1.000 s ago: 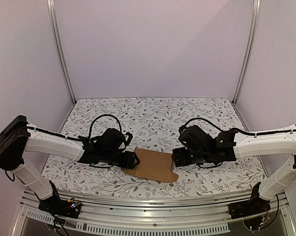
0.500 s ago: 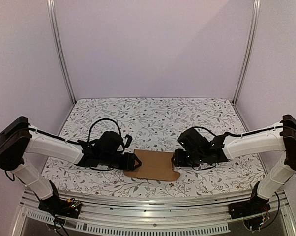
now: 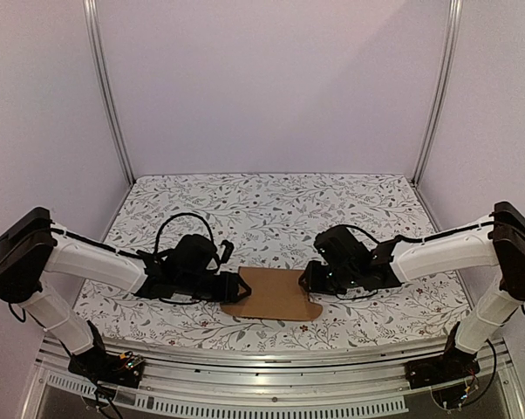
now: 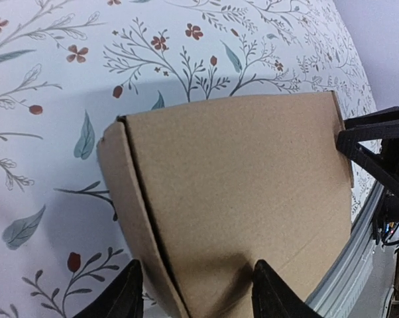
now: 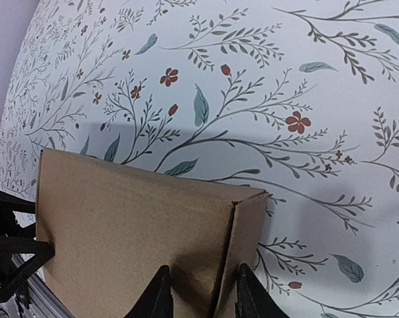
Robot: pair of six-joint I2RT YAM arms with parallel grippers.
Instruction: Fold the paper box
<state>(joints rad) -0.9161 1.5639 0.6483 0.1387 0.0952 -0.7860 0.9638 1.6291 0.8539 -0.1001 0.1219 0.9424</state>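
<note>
As seen from above, one box (image 3: 271,294) flat near the table's (image 3: 271,209) near edge, between two grippers, left gripper (image 3: 238,286), right gripper (image 3: 306,281), left wrist, fingers (image 4: 123,298) half spread over box end, right wrist, fingers (image 5: 158,295) narrowly apart astride its fold, grip unclear.

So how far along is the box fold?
Late. Done: the paper box shows a creased side panel at each end. In hand: left claw and right claw straddle opposite ends; grip unclear. Left: it lies low on the table, already a formed box, its front flap still to tuck in.
</note>
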